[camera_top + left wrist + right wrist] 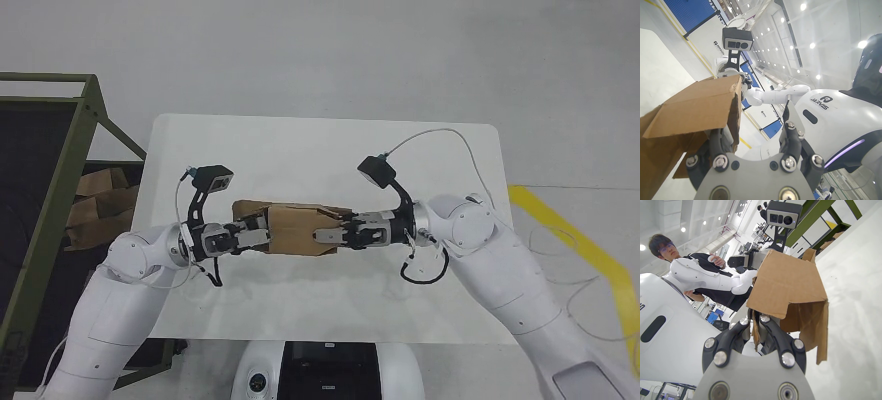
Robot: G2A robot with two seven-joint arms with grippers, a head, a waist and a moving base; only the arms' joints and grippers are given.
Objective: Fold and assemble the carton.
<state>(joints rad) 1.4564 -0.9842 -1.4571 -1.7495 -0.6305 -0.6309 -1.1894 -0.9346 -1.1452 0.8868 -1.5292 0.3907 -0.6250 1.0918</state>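
Note:
A brown carton (295, 228) is held above the middle of the white table (330, 150), between my two grippers. My left gripper (255, 237) is at its left end. In the left wrist view the carton (696, 106) hangs over one finger while the other finger (789, 121) stands well apart, so this gripper (753, 121) is open, with a torn flap edge between the fingers. My right gripper (330, 236) is at the carton's right end. In the right wrist view this gripper (755, 321) is shut on a side flap of the carton (789, 283), whose end flaps hang loose.
A green-framed rack (95, 100) stands off the table's left edge, with more flat cardboard (100, 205) in it. A yellow floor line (560, 230) runs to the right. Bare table lies behind and in front of the carton.

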